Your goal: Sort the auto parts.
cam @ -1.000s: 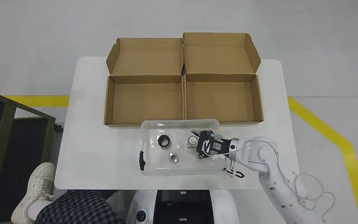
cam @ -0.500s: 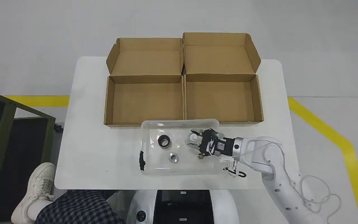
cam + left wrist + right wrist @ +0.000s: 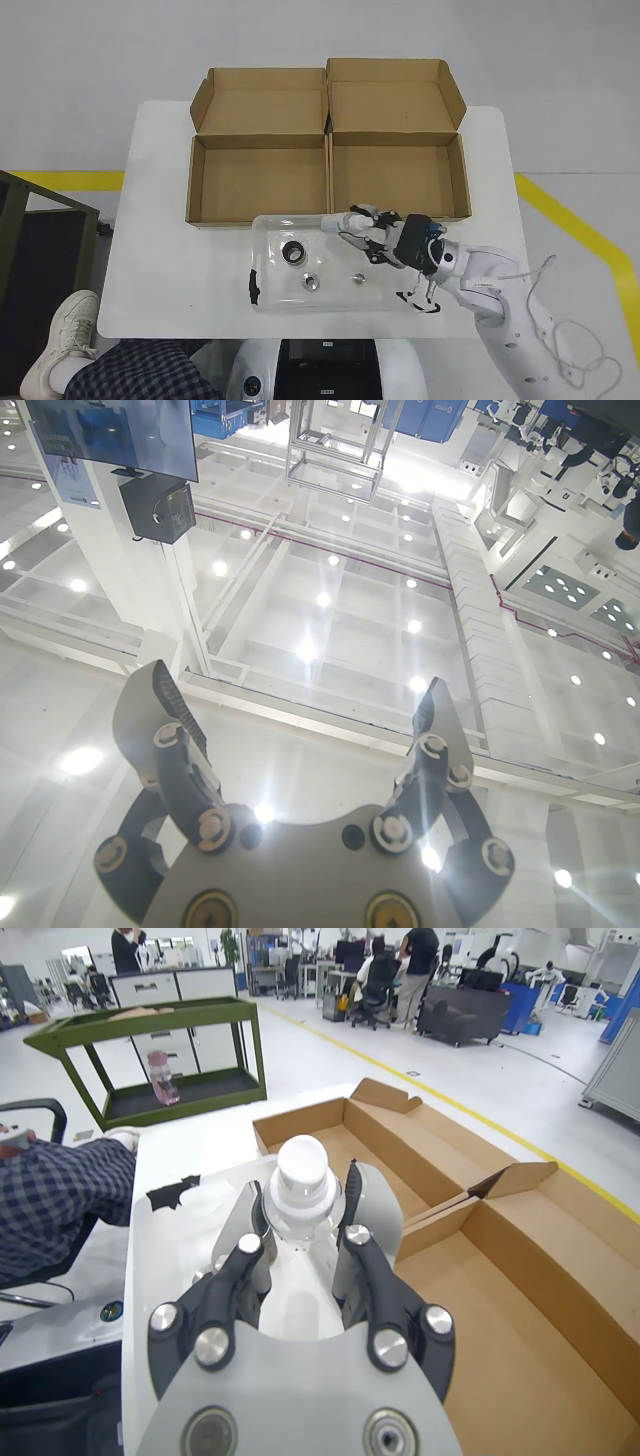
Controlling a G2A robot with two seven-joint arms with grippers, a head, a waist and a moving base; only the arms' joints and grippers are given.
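Now, right gripper [image 3: 305, 1195]: jaws pinching the white-capped part [image 3: 302, 1160] from both sides around its clear body; the rounded white cap sticks out past the fingertips.
Held part's place: seen from above, the white-capped part hangs over the clear tray [image 3: 280, 300] at about 1 o'clock from the tray's middle, just beside the far rim and near the front wall of the right box [image 3: 400, 180]. Whether it touches the rim cannot be told.
Right gripper's place: over the tray's 3 o'clock half, fingertips pointing toward 10 o'clock.
Left gripper [image 3: 295, 680]: points up at the ceiling [image 3: 350, 600]; jaws spread wide with nothing between them.
Clear tray: sits at 6 o'clock on the surface [image 3: 150, 250], long side along the near edge; a strip of black tape [image 3: 252, 288] is on its 9 o'clock end.
Black ring [image 3: 293, 252]: lies in the tray at 10 o'clock from its middle.
Silver piece [image 3: 312, 282]: in the tray at 7 o'clock, near the black ring but apart from it.
Second silver piece [image 3: 358, 279]: in the tray at 4 o'clock, toward 6 o'clock of the held part.
Left box [image 3: 258, 185]: open cardboard at 11 o'clock on the surface, lid folded back toward 12, side wall touching the right box.
Right box: open at 1 o'clock, lid folded back likewise; both front walls stand just beside the tray's far rim.
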